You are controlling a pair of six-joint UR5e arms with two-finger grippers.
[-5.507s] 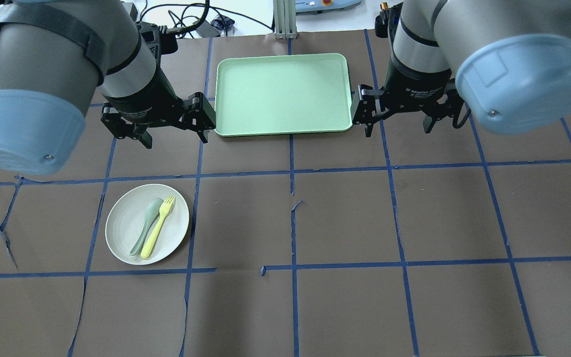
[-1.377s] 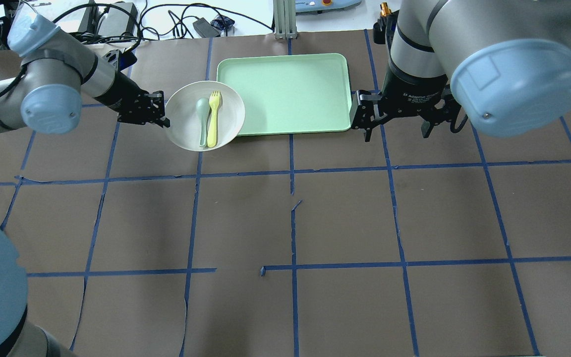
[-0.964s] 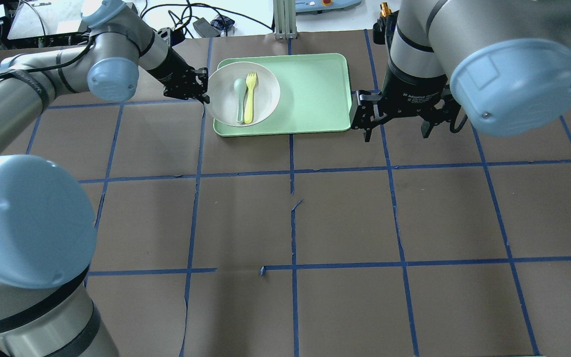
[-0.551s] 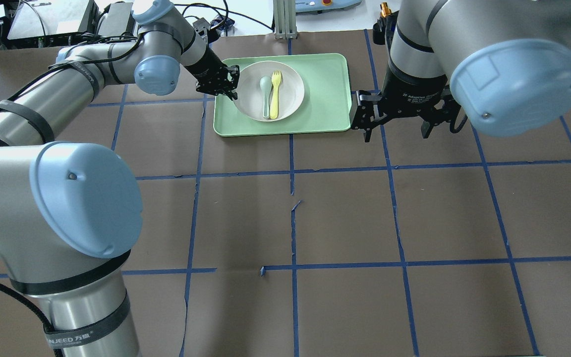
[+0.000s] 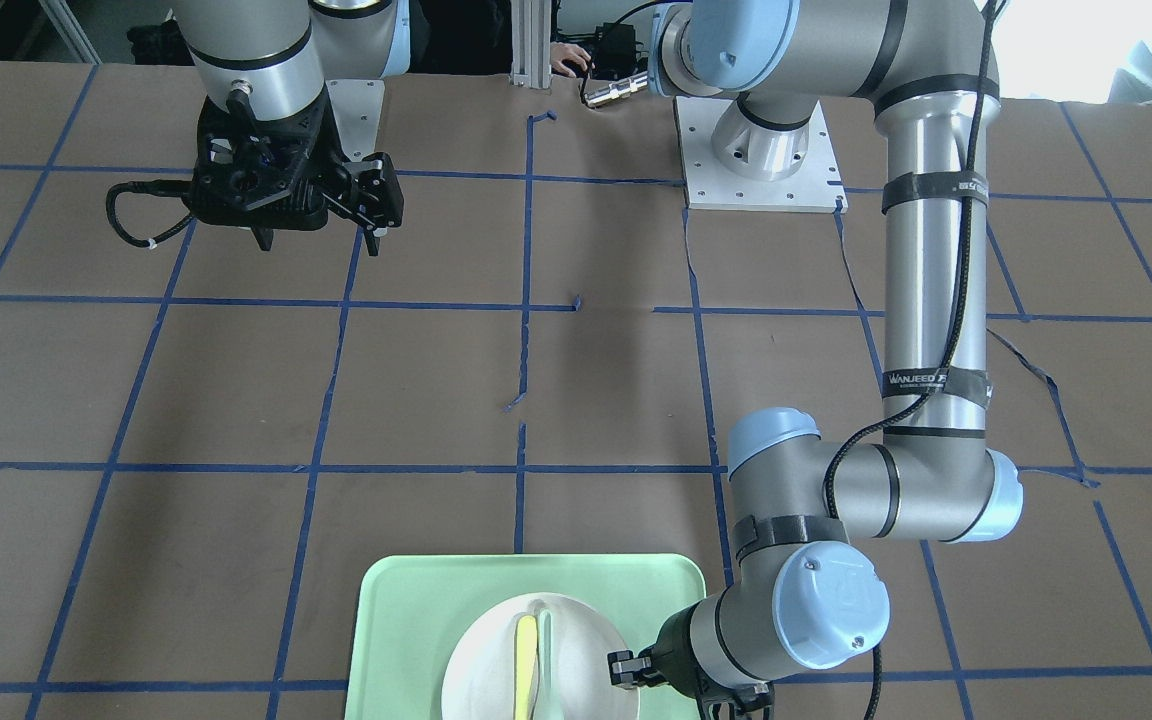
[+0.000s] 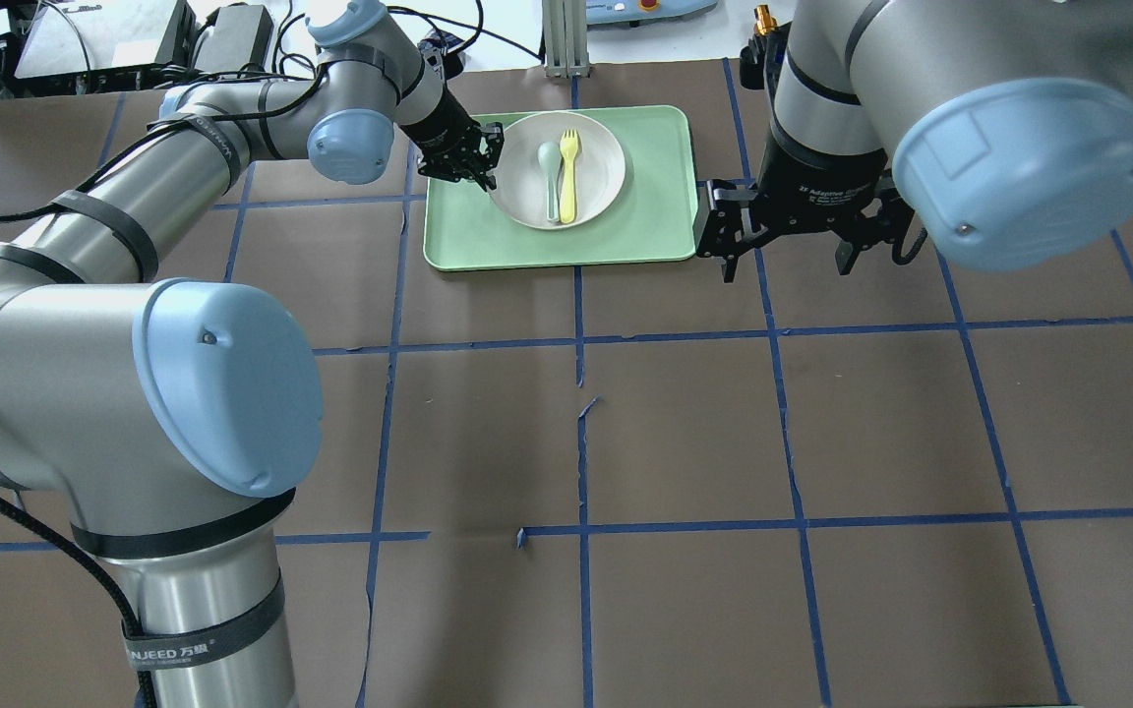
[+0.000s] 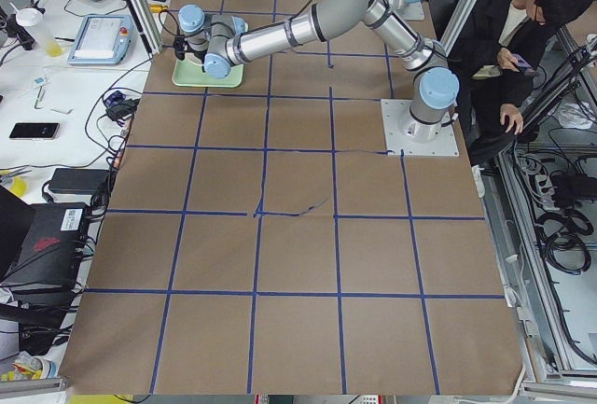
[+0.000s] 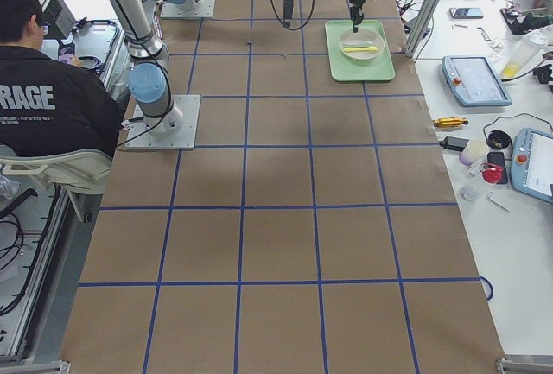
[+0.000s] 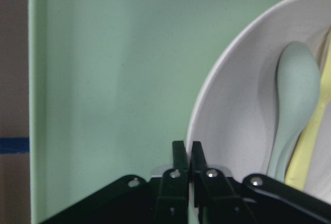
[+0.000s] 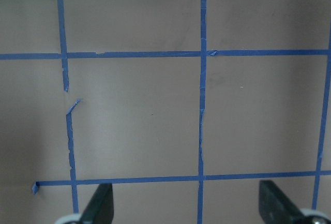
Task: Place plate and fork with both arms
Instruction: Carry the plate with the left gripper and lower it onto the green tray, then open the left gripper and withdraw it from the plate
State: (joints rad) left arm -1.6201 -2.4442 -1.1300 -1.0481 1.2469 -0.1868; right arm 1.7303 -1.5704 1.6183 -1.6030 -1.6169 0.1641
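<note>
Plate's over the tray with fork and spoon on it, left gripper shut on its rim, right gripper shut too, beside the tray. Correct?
One thing is off: the right gripper is open, not shut; the right wrist view shows its fingers wide apart. The rest holds: left gripper shut on the plate rim over the tray, fork and spoon on it.

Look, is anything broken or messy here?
Only the blue tape on the table: it is torn and curling near the middle. The plate, with fork and spoon, looks tidy over the tray.
</note>
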